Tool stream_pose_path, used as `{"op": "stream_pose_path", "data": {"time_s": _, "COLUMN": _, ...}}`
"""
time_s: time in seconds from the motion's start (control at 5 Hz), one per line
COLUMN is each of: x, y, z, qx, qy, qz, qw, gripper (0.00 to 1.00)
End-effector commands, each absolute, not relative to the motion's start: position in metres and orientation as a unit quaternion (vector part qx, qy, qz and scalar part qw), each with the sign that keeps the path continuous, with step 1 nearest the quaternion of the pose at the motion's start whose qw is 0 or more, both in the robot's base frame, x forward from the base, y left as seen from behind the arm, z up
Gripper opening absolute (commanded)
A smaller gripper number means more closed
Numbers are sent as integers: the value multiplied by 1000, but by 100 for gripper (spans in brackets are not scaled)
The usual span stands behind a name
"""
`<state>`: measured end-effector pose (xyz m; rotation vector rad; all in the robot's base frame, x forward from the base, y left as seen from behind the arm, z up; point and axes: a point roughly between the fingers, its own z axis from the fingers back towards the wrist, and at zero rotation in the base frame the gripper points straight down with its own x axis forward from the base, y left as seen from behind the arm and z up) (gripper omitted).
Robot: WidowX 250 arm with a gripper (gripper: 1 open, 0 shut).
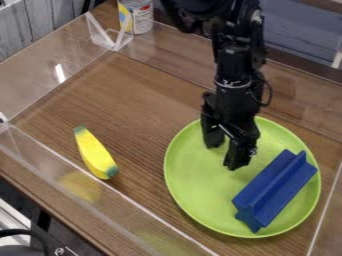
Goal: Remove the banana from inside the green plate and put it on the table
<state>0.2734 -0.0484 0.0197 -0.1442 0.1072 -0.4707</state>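
Note:
The yellow banana [94,153] lies on the brown wooden table [147,100] at the left, close to the clear front wall and outside the green plate [207,185]. The lime-green plate sits at the right with a blue ridged block [274,188] in its right half. My black gripper [227,147] points down over the plate's upper middle, its fingers slightly apart with nothing between them. It stands well to the right of the banana.
Clear acrylic walls [54,60] ring the table. A white and yellow container [132,15] stands beyond the back wall. Bare wood lies between the banana and the plate.

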Motion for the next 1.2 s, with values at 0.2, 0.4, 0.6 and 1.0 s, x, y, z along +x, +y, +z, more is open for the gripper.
{"op": "stream_pose_path", "data": {"time_s": 0.2, "x": 273, "y": -43, "z": 20, "qx": -74, "qy": 58, "qz": -229, "qw": 969, "gripper": 100}}
{"op": "stream_pose_path", "data": {"time_s": 0.4, "x": 272, "y": -42, "z": 20, "qx": -75, "qy": 61, "qz": -229, "qw": 969, "gripper": 100}}
{"op": "stream_pose_path", "data": {"time_s": 0.6, "x": 272, "y": -40, "z": 20, "qx": -76, "qy": 64, "qz": -230, "qw": 968, "gripper": 100}}
{"op": "stream_pose_path", "data": {"time_s": 1.0, "x": 270, "y": -31, "z": 19, "qx": -75, "qy": 55, "qz": -202, "qw": 975, "gripper": 100}}
